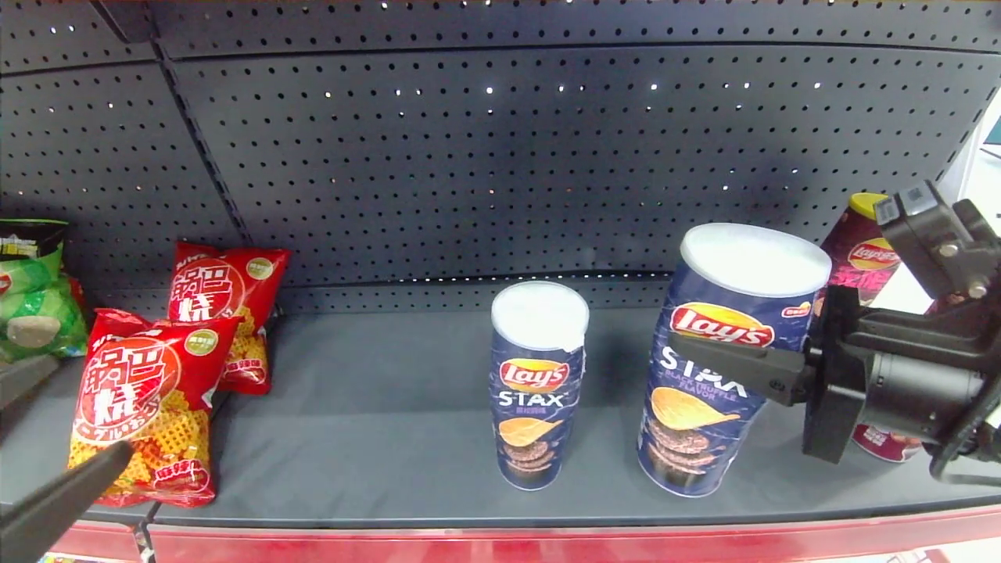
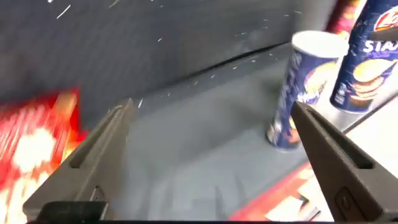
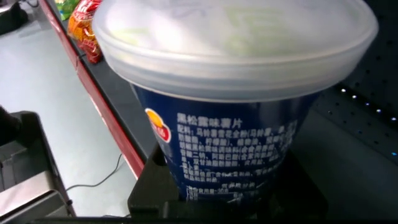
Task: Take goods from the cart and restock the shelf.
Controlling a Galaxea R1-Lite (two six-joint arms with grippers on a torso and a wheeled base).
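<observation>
The right tool (image 1: 735, 356) is clenched on the held blue canister (image 1: 688, 438), one finger across the label below the lid, a hold we judge suits setting the tall tube down upright. The canister's base sits low at the shelf (image 1: 375, 422), close to the red front lip (image 1: 500, 539); we cannot tell whether it touches. A second blue canister (image 1: 538, 383) stands near it, apart, and a maroon canister (image 1: 860, 242) stands behind the arm. We judge that the bare board between the canisters and the red snack bags (image 1: 148, 407) offers room, with the lip the edge to mind. The left tool (image 2: 211, 143) is released and empty, jaws wide apart, at the shelf's left front.
</observation>
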